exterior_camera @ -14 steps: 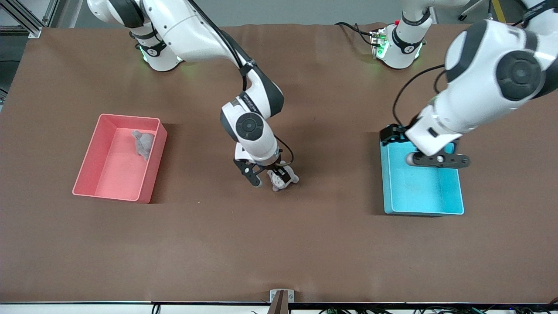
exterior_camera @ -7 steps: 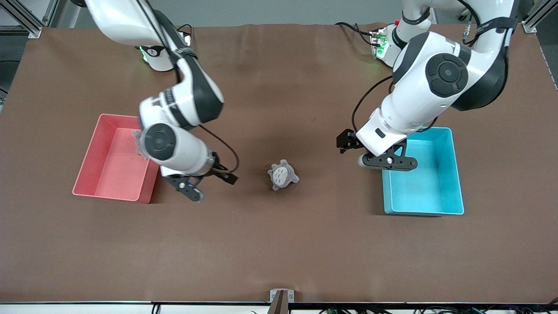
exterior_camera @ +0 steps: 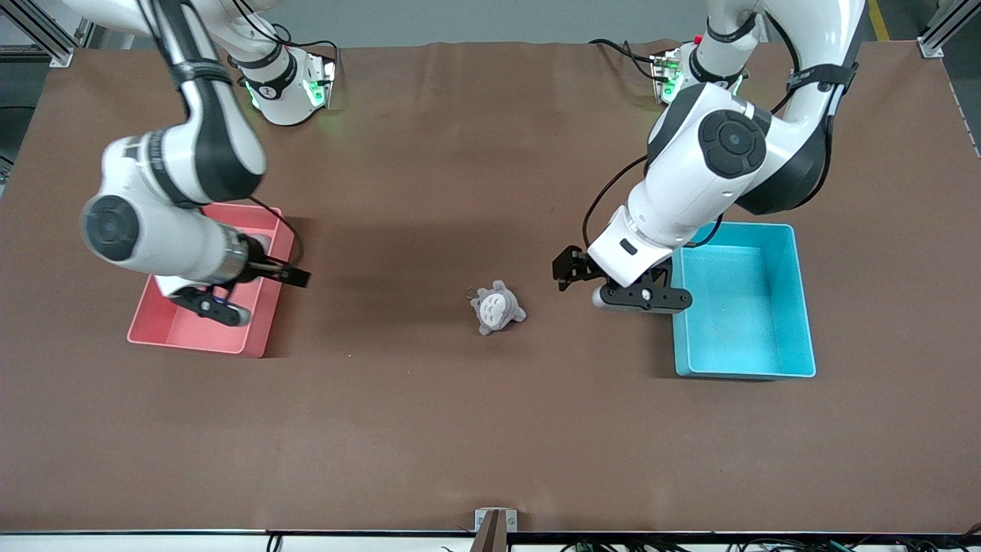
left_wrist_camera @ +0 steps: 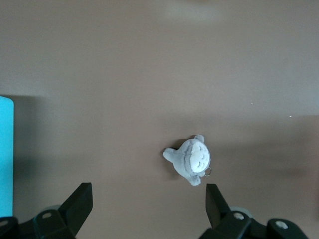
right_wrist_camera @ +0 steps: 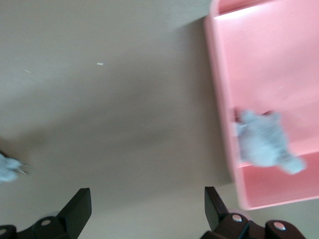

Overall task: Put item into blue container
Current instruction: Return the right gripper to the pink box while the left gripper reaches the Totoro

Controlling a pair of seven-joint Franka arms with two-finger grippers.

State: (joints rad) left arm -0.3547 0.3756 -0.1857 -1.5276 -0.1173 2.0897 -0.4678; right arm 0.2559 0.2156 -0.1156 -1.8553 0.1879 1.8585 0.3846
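Observation:
A small grey plush toy [exterior_camera: 498,307] lies on the brown table, midway between the two bins. The blue container [exterior_camera: 739,330] stands empty toward the left arm's end. My left gripper [exterior_camera: 642,299] hangs open over the table just beside the container's wall on the toy's side. In the left wrist view the plush toy [left_wrist_camera: 189,160] lies just ahead of my open left gripper [left_wrist_camera: 147,209], with a strip of the blue container [left_wrist_camera: 5,154] at the edge. My right gripper [exterior_camera: 211,305] is open over the pink bin, holding nothing.
The pink bin [exterior_camera: 191,343] stands toward the right arm's end. In the right wrist view the pink bin [right_wrist_camera: 269,64] holds a second grey plush [right_wrist_camera: 264,142]; the right arm hides it in the front view.
The right gripper has left the toy at the table's middle and swung back over the pink bin. The left gripper has moved from over the blue container toward the toy.

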